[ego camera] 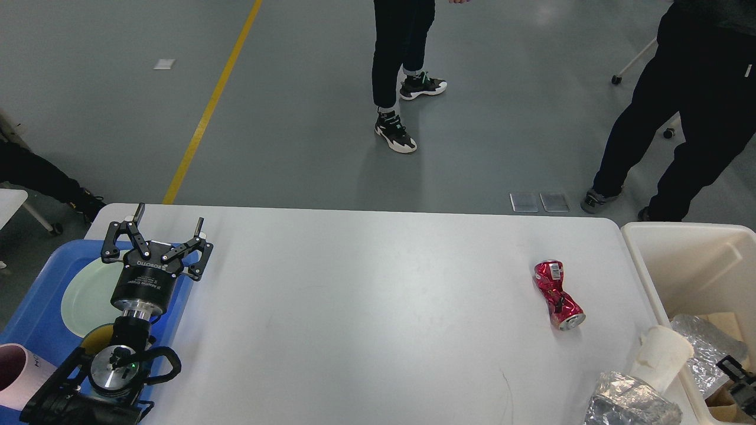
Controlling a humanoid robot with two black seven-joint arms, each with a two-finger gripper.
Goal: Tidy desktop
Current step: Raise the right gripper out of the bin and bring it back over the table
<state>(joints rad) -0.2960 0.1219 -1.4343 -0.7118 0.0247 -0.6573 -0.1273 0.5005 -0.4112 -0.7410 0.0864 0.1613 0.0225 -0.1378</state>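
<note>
Far left, a blue tray (35, 307) sits at the worktop's (366, 307) left end, holding a pale green plate (82, 295), a small dark bowl with something yellow inside (97, 339), and a pink cup (15, 372) at the frame's edge; reusable ware seems to be gathered there, apart from the rubbish. Left pincer (168, 227) hangs over the tray's right rim, fingers spread wide, gripping nothing. The white worktop fills the lower half of the view; its broad middle carries only a faint dark scratch near the front edge. To the right lies a crushed red can (558, 294) on its side, well apart from anything else. Nearer the front right corner, a white paper cup (661, 357) tilts just beside a wad of foil (629, 404), both close to the cream bin (679, 254) that stands against the worktop's right end; likely the drop for waste, since foil and brown paper already lie inside. A dark part of the right pincer (738, 381) shows low inside the bin; cannot tell whether it is open or closed. Three rubbish items appear left to clear. Beyond: grey floor, yellow line, two people standing, a third partly seen at left.
</note>
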